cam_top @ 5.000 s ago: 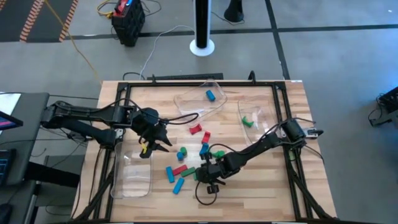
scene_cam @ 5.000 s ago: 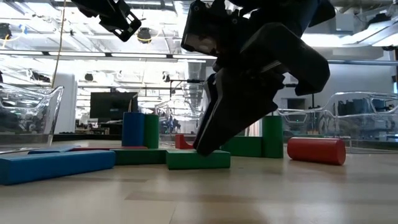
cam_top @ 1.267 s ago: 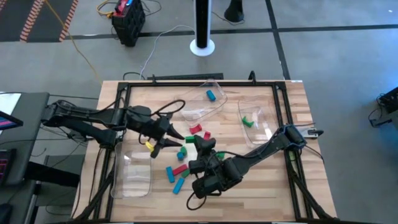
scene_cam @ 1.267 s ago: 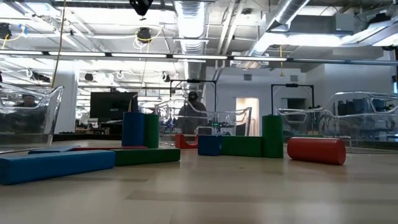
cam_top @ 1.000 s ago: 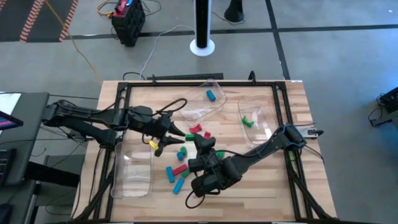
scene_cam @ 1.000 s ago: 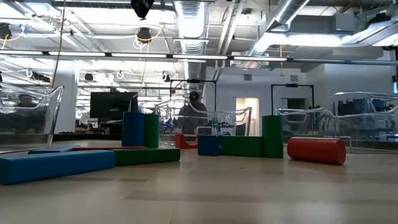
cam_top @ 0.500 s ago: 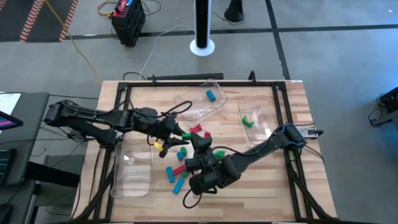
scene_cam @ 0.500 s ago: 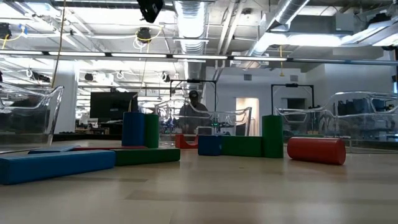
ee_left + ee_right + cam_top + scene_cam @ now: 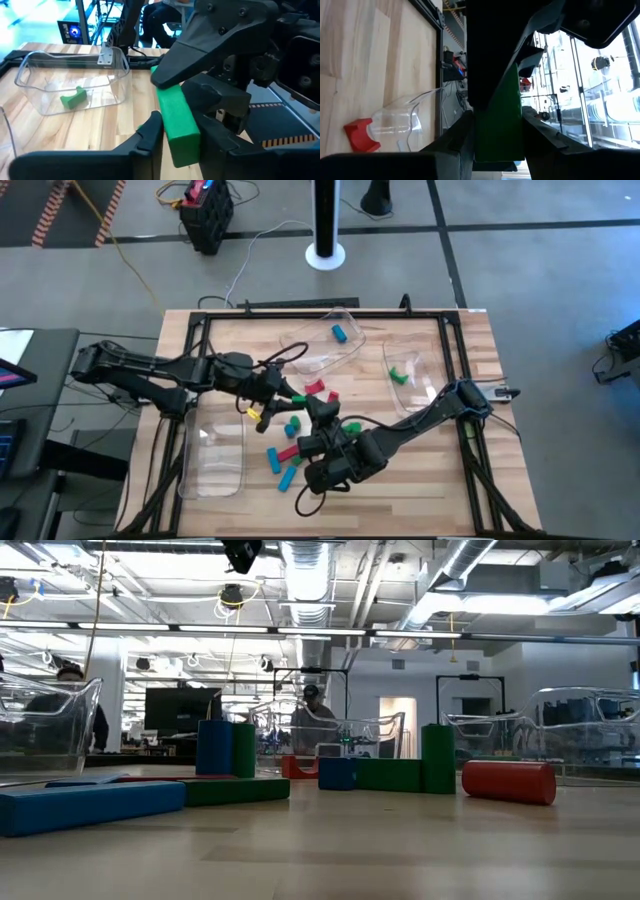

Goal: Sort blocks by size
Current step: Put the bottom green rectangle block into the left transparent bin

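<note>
Evidently both grippers pinch one green bar (image 9: 179, 125) above the table's middle: left gripper (image 9: 177, 142) and right gripper (image 9: 497, 135). Light, rigid, smooth; best held across its flat sides.

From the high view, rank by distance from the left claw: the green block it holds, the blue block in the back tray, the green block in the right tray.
1. Green block, in the left claw, mid-table.
2. Blue block, back tray.
3. Green block in the right tray, farthest; only somewhat beyond the blue one.

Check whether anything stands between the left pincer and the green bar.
Nothing visible does. The green bar, clamped in the right pincer above the table, already sits inside the left pincer.
</note>
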